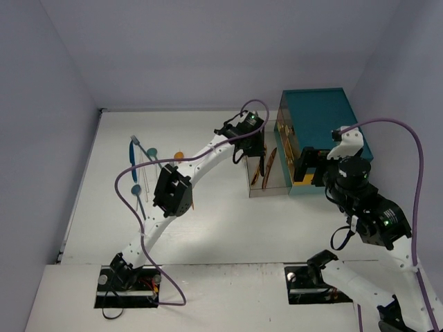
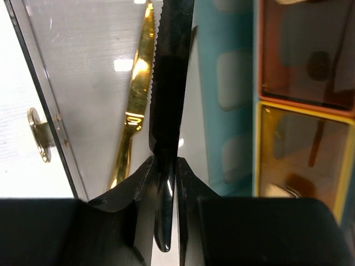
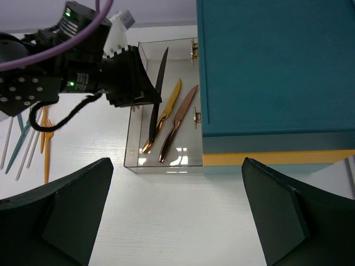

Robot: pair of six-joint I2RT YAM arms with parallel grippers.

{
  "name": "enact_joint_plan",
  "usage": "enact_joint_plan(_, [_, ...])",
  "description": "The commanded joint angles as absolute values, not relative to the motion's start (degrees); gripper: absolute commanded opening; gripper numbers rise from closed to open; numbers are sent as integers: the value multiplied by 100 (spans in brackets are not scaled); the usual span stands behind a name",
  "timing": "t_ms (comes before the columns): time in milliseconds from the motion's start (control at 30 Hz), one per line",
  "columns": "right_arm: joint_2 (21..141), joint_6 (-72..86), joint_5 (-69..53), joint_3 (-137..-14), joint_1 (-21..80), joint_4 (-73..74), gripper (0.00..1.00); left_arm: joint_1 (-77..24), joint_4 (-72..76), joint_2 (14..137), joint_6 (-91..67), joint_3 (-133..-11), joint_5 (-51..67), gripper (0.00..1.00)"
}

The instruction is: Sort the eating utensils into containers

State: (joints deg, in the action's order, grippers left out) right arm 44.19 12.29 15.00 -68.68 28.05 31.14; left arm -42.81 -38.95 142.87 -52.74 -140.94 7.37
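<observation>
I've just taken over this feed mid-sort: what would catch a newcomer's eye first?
The left gripper, shut on a dark knife, holds it over the clear box beside the teal chest, where a gold knife and a copper knife already lie. Far left, loose utensils wait on the table; the right gripper hangs wide open.

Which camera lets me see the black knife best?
The right wrist view: nearly the whole black knife shows, over the clear box. The left wrist view is very close, with the fingers pinching it and the tip cut off. In the top view I cannot make it out.
</observation>
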Motion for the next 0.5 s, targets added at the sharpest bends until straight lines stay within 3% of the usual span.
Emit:
enact_joint_plan(0, [4355, 1090, 1626, -6839, 2769, 2899, 100, -4396, -3419, 14157, -5454, -14203, 502, 15])
enact_joint_plan(167, [4341, 1063, 1643, -6829, 2768, 2918, 100, -4447, -3420, 14087, -5272, -14079, 377, 36])
enact_joint_plan(467, [4444, 953, 1648, -6869, 2769, 2914, 100, -4433, -3750, 12534, -4353, -13002, -484, 50])
